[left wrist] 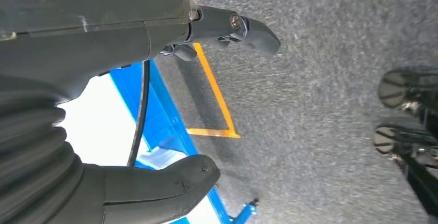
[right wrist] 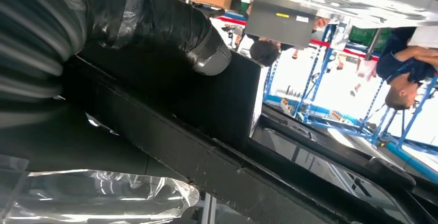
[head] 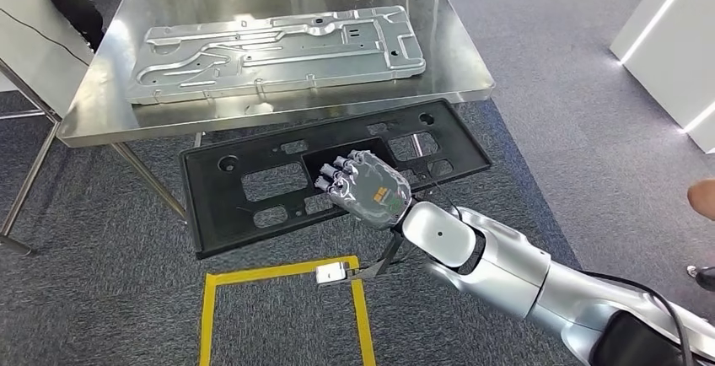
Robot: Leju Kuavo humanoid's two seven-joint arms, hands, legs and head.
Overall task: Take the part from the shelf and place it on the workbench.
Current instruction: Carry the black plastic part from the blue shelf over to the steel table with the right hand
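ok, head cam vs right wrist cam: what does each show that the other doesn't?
Head view alone: yellow floor tape. Right wrist view alone: blue racking and people in the background. Both: the right hand gripping the black part, held short of the steel workbench with a silver stamped panel on it.

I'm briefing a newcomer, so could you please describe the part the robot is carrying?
Find the steel workbench. Just off its near edge, the right hand holds a flat black panel above the carpet. Unlike the silver plate on the bench, it is black with rectangular cut-outs.
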